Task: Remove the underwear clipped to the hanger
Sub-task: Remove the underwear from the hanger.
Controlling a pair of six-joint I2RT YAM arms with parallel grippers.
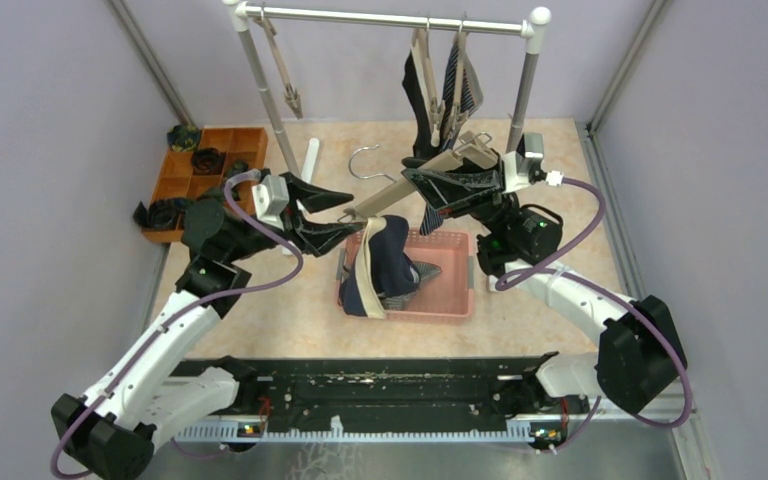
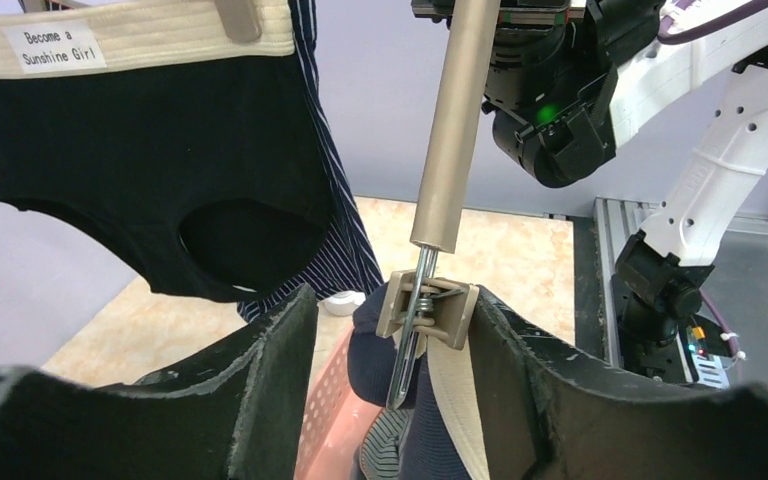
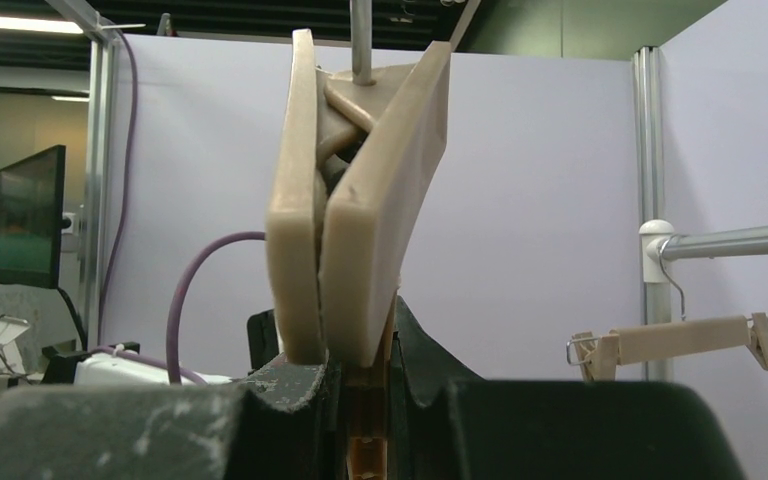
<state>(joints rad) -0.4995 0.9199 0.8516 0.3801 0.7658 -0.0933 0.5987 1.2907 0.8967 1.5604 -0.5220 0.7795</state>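
Note:
A beige clip hanger [image 1: 410, 185] is held slanted above the pink basket [image 1: 450, 305]. My right gripper [image 1: 438, 180] is shut on its upper end, as the right wrist view [image 3: 360, 385] shows on the beige bars [image 3: 350, 220]. A navy underwear [image 1: 385, 265] with a beige waistband and a grey striped part hangs from the clip [image 2: 428, 310] at the hanger's low end, drooping into the basket. My left gripper [image 2: 395, 340] is open around that clip; the right finger [image 2: 520, 370] touches it, the left one stands apart. Black underwear [image 2: 140, 180] and navy striped underwear [image 2: 335, 200] hang on the rack.
The clothes rack [image 1: 390, 17] stands at the back, with an empty hanger [image 1: 285, 75] on its left. An orange tray [image 1: 195, 170] with dark rolled bundles is at the far left. No other cloth lies in the basket. The held hanger's wire hook [image 1: 365, 160] is up in the air.

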